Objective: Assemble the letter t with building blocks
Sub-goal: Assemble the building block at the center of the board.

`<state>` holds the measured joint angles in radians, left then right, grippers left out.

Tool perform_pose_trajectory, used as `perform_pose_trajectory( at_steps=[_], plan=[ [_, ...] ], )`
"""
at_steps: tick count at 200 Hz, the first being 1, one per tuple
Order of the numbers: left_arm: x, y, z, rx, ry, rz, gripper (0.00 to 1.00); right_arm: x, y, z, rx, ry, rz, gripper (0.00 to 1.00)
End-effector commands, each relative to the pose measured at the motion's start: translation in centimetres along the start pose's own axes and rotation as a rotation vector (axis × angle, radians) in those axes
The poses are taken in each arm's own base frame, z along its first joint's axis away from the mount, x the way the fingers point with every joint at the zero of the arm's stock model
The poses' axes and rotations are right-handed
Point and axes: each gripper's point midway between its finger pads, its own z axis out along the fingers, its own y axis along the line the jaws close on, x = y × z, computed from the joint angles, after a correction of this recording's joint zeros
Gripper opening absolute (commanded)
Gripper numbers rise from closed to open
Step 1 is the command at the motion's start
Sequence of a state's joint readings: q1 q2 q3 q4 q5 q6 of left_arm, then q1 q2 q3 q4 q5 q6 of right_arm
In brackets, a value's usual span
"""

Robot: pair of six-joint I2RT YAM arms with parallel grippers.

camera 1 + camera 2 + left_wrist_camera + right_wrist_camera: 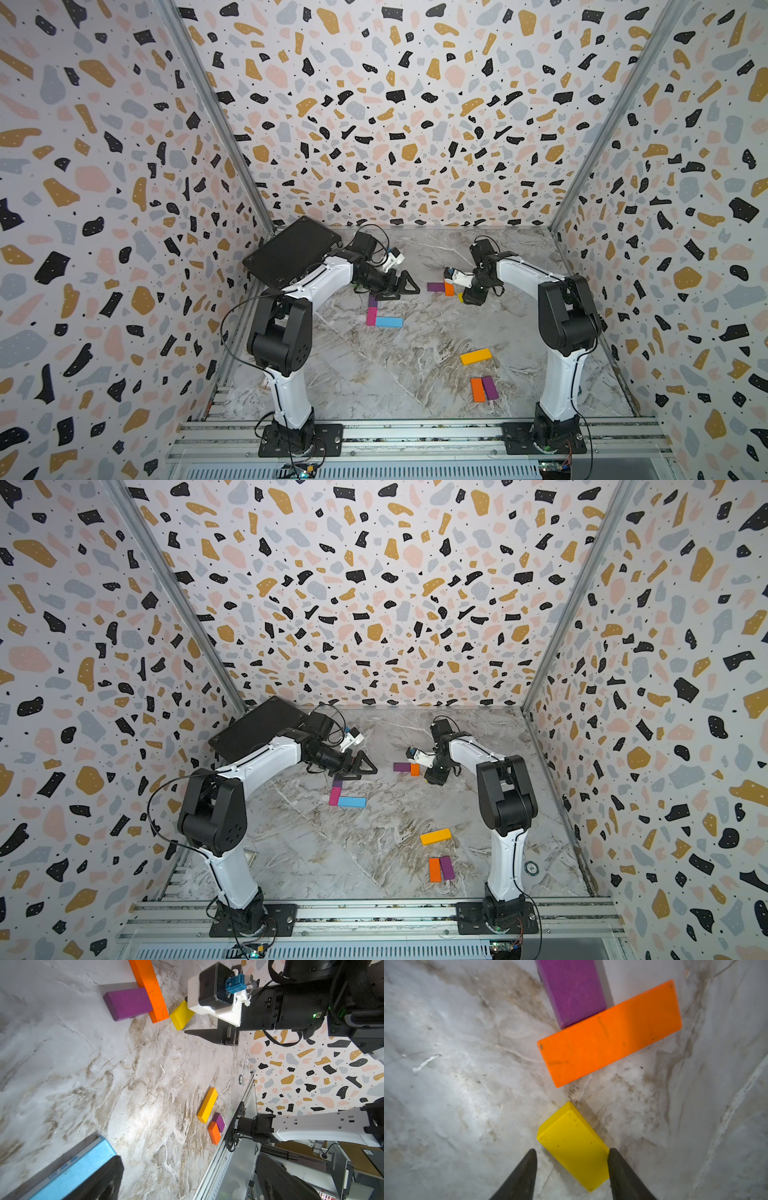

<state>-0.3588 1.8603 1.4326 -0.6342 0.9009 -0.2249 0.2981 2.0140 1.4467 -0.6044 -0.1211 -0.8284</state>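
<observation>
My right gripper [572, 1155] points down at the table with a short yellow block [575, 1145] lying askew between its fingers. One finger [616, 1165] touches the block's corner and the other stands off it with a gap, so the jaws are open. Just beyond lie an orange block [610, 1032] and a purple block [573, 991] butted against its side, in both top views at orange [449, 288] and purple [435, 286]. My left gripper [401, 286] hangs wide open and empty above a purple block [372, 300], near a pink block [371, 316] and a blue block [389, 321].
A black case [291, 251] leans in the back left corner behind the left arm. Near the front right lie a long yellow-orange block [475, 356], an orange block [477, 389] and a purple block [490, 387]. Patterned walls close in three sides.
</observation>
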Motion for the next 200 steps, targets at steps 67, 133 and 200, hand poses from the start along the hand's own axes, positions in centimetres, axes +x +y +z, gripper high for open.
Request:
perform_pose_trajectory(
  at_steps=[67, 133, 200],
  plan=[
    [-0.1, 0.8, 0.5, 0.018, 0.007, -0.022, 1.00, -0.3, -1.5, 0.0, 0.031, 0.005, -0.014, 0.58],
    [-0.1, 0.9, 0.5, 0.020, 0.003, -0.024, 1.00, -0.5, -1.2, -0.2, 0.036, -0.020, 0.002, 0.56],
    [0.0, 1.2, 0.6, 0.010, 0.011, -0.029, 1.00, -1.1, -1.1, 0.3, -0.061, -0.025, 0.034, 0.50]
  ],
)
